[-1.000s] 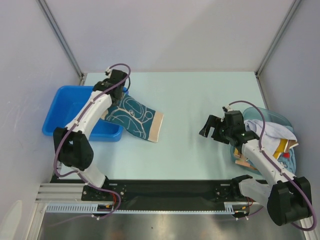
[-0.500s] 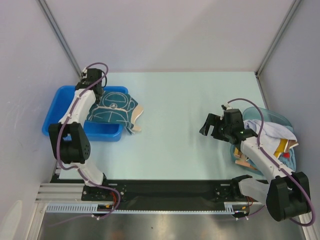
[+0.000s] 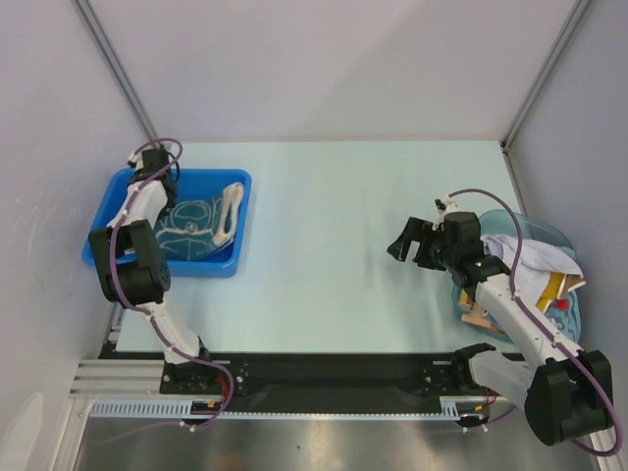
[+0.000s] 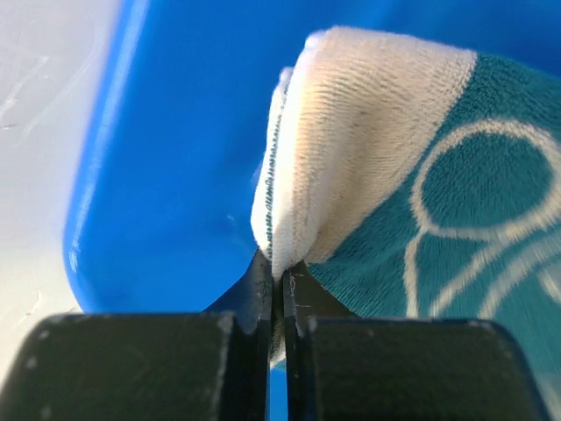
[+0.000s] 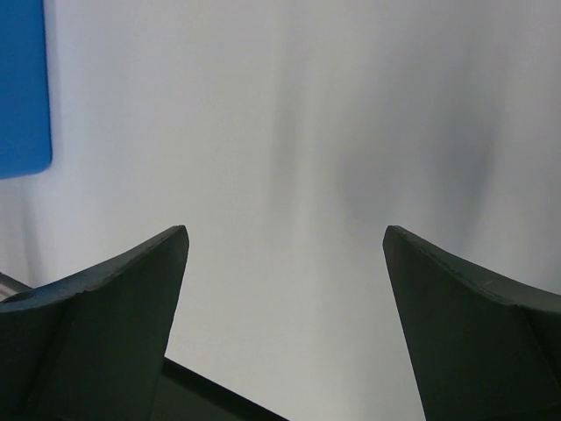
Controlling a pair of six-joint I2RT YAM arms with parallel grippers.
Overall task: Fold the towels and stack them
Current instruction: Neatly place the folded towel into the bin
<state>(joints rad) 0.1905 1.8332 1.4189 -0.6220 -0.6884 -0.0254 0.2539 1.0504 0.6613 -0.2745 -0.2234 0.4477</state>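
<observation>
Left wrist: tool (image 4: 279,274) tight on towel (image 4: 386,149)

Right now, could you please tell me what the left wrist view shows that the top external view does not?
Only the left wrist view shows the grip close up: the left jaws pinched shut on the pale hem of the teal towel. Only the top external view shows the right arm with its jaws open above the table, and the pile of other towels beside it at the right edge. Both show the teal towel lying in the blue bin.
</observation>
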